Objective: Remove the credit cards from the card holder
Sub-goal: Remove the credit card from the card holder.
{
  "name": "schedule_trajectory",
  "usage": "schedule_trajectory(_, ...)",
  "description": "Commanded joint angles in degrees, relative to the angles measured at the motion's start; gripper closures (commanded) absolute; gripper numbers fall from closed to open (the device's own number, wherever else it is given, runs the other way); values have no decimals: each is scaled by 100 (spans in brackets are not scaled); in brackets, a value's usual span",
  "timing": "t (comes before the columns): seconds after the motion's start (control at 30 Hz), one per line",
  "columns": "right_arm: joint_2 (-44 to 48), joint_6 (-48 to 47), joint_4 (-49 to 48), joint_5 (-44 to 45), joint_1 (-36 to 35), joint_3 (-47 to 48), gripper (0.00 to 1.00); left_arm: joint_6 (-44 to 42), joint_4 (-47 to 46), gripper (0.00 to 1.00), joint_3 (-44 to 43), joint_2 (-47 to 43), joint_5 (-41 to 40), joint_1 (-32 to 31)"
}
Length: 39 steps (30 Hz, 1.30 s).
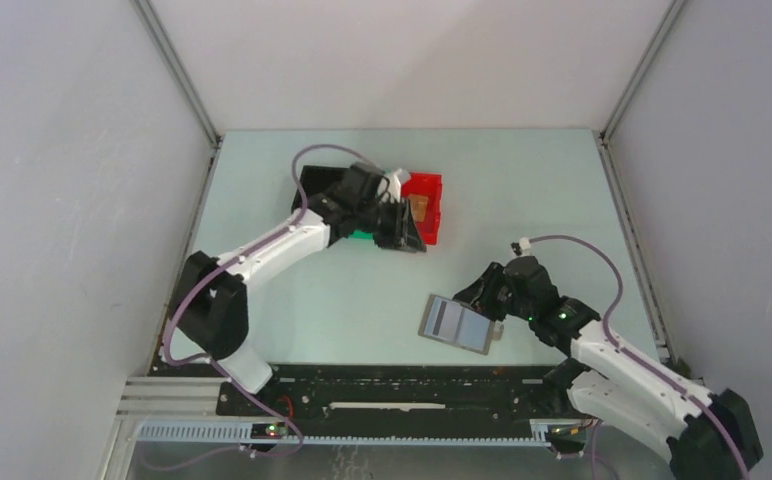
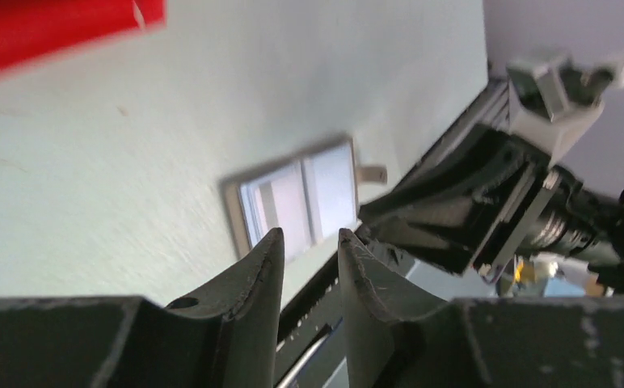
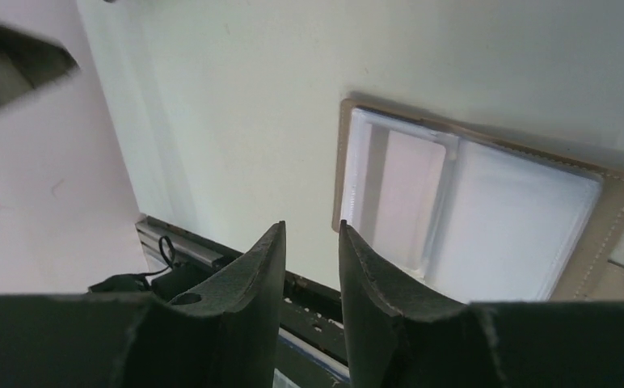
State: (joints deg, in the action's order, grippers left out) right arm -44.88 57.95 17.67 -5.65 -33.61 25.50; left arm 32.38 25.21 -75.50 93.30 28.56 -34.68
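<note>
Taupe card holder [image 1: 459, 323], open flat, pale blue-grey inside.

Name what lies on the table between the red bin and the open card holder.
Nothing: in the top external view, only bare table separates the red bin from the card holder. The left wrist view shows the same.

A robotics lab test cell: plain grey panels [image 1: 402, 60] on aluminium struts [image 1: 177, 70] box in a pale green tabletop [image 1: 522, 200]. At 6 o'clock, two cabled robot arms [image 1: 262, 255] are bolted to a black mounting rail [image 1: 412, 388].
</note>
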Motion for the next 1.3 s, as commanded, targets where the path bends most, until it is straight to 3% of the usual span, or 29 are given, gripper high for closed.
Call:
schedule_trajectory(0.0, -680, 502, -785, 241, -189, -193, 61, 555, -1046, 64, 884, -295, 592, -446)
schedule_trajectory(0.17, -1133, 680, -416, 324, -159, -194, 61, 862, -1599, 64, 1480, 61, 883, -743)
schedule_trajectory(0.33, -1231, 626, -137, 341, -23, -282, 75, 899, -1691, 65, 1461, 651, 973, -920)
schedule_trajectory(0.63, 10, 384, 1240, 830, 566, -604, 74, 701, -1326, 62, 1352, 1217, 613, -936)
schedule_trajectory(0.8, 84, 316, 1242, 632, 886, -858, 74, 708, -1387, 62, 1305, 1457, 721, -942)
schedule_trajectory(1.27, -520, 330, 597, 315, 900, -1011, 74, 690, -1396, 62, 1190, 1768, 884, -1005)
